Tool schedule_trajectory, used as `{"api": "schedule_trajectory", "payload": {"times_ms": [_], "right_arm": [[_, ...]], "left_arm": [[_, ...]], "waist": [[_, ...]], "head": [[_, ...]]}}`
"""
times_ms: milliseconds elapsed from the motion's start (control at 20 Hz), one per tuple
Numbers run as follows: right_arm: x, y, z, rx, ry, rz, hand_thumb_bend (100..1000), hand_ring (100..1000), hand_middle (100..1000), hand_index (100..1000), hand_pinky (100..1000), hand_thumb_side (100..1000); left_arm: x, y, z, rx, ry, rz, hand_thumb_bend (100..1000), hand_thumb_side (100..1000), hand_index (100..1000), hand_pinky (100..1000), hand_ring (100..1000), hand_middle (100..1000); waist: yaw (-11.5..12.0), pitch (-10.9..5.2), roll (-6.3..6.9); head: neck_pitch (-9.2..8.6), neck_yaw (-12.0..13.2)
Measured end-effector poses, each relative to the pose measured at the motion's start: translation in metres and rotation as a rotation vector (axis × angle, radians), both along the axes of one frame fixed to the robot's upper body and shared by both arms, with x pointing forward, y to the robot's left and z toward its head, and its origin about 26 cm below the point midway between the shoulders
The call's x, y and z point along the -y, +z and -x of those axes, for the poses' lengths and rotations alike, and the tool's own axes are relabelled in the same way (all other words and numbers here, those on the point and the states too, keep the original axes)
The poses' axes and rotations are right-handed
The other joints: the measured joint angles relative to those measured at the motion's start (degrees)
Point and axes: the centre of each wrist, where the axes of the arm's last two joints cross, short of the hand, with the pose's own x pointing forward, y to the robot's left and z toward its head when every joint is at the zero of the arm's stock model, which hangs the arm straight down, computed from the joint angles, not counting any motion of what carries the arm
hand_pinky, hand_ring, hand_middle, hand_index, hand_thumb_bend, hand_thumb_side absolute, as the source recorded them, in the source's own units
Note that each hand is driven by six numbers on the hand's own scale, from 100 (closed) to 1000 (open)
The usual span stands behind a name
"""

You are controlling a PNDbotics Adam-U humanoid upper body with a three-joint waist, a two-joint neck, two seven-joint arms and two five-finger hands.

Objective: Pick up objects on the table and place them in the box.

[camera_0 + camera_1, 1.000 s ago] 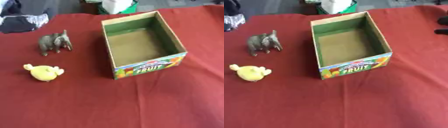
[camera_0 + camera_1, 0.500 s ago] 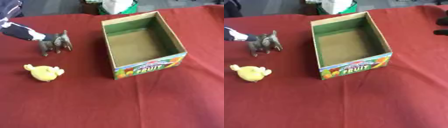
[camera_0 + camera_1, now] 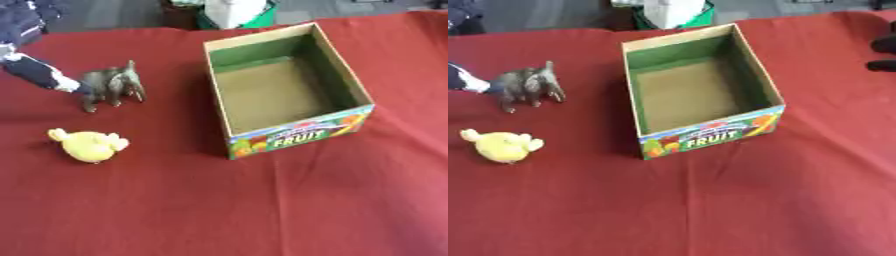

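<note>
Box [image 3: 360, 97] bare inside; left hand [image 3: 39, 76] at elephant [image 3: 112, 88], fingers' state unclear; duck [image 3: 88, 146] nearby.

"FRUIT" on box [image 3: 302, 137] front panel

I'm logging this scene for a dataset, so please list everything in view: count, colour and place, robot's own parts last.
elephant toy: one, grey-brown, standing at far left of the cloth.
duck toy: one, yellow, near left, in front of the elephant toy.
box: one, cardboard with green inside and a FRUIT label, centre, open, nothing inside.
tablecloth: one, red, covering the table.
green-and-white thing: one, beyond the far edge.
left hand: one, dark with a white tip, at the elephant toy's rear.
right hand: dark parts at the right edge.
</note>
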Motion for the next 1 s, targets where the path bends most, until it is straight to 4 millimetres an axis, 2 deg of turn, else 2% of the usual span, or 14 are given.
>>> {"api": "schedule_trajectory", "payload": {"times_ms": [150,450,650,1000], "right_arm": [[0.000,0.000,0.000,-0.003,-0.001,0.003,100,762,642,810,666,1000],[-0.001,0.000,0.000,-0.008,0.001,0.011,100,761,641,810,666,1000],[-0.002,0.002,-0.001,-0.003,0.002,0.014,100,761,640,810,667,1000],[-0.002,0.002,-0.001,-0.001,0.000,0.020,100,762,639,810,669,1000]], "left_arm": [[0.006,0.020,0.005,-0.147,0.032,0.028,872,614,1000,899,922,999],[0.010,0.038,0.005,-0.291,0.059,0.087,878,578,1000,899,924,1000],[0.010,0.040,-0.002,-0.324,0.070,0.108,888,553,1000,909,926,998],[0.007,0.036,-0.010,-0.350,0.096,0.095,845,522,1000,904,920,1000]], "waist": [[-0.2,0.29,0.19],[-0.8,1.13,0.49],[-1.3,1.80,0.93],[-1.9,2.80,1.25]], "head": [[-0.23,0.1],[-1.03,0.6],[-1.77,1.2],[-2.59,1.9]]}}
